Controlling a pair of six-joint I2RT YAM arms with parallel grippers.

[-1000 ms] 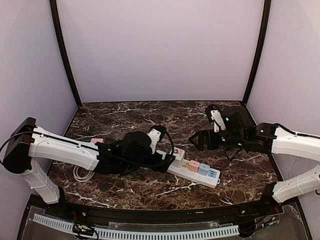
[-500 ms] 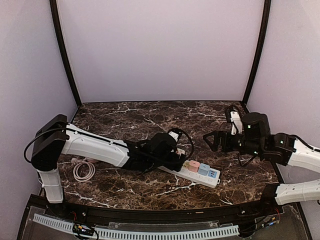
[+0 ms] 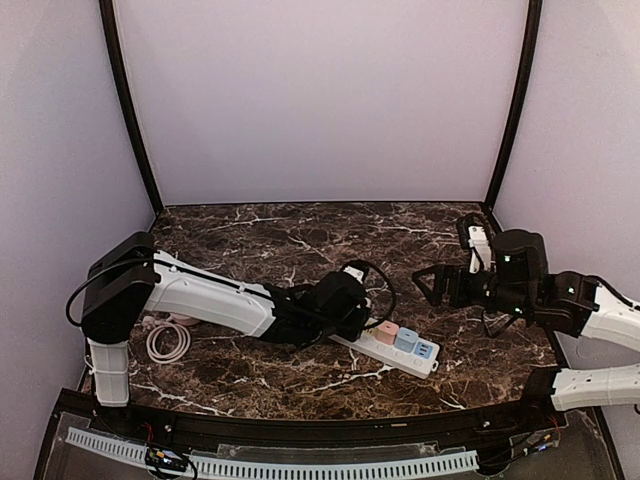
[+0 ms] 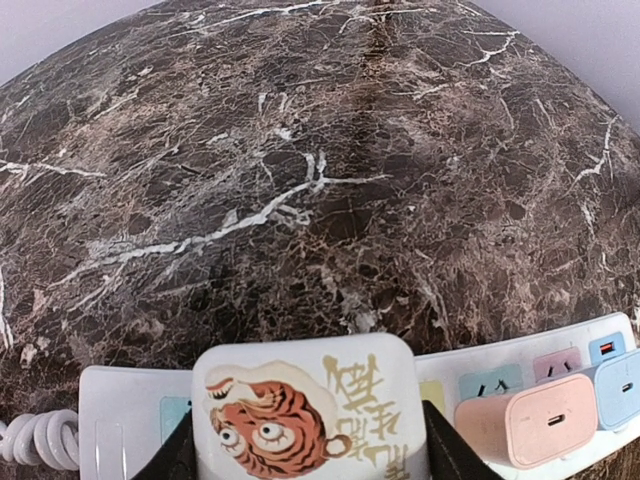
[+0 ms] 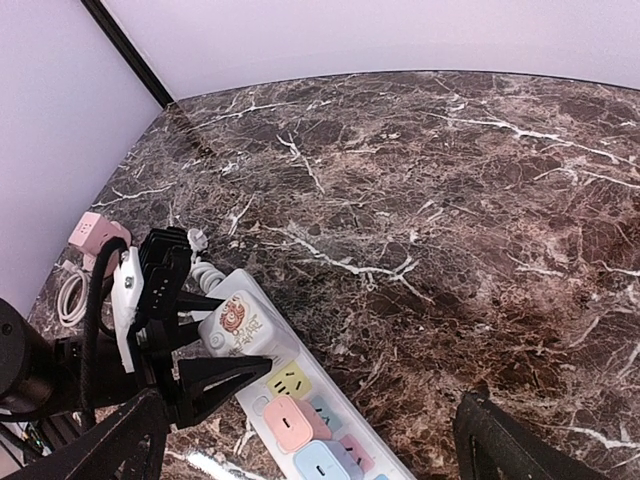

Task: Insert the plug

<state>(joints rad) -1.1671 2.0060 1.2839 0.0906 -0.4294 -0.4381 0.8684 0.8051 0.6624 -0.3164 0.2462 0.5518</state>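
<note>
On the dark marbled tabletop (image 4: 330,150), a white power strip (image 4: 115,395) lies flat at an angle near the front edge. The plug (image 4: 305,420), a white block printed with a tiger face and gold characters, stands on the strip's socket face toward its cable end. Whether its prongs are fully seated cannot be told.

Left arm: the left pincer (image 4: 312,452) is lowered over the strip and grips the plug. In the left wrist view the dark fingers (image 4: 180,455) press against the plug's two opposite sides, with the printed face between them.

Beside the plug, further along the strip, a pink adapter (image 4: 525,420) and a blue adapter (image 4: 620,385) sit in adjacent sockets.

Right arm: the right pincer (image 3: 428,284) hangs above the tabletop, to the right of the strip and apart from it. Its jaws stand wide and hold nothing.

At the left edge of the tabletop, a coiled white cable (image 3: 165,340) lies near the left arm's base, with a small pink block (image 5: 92,232) beside it.
</note>
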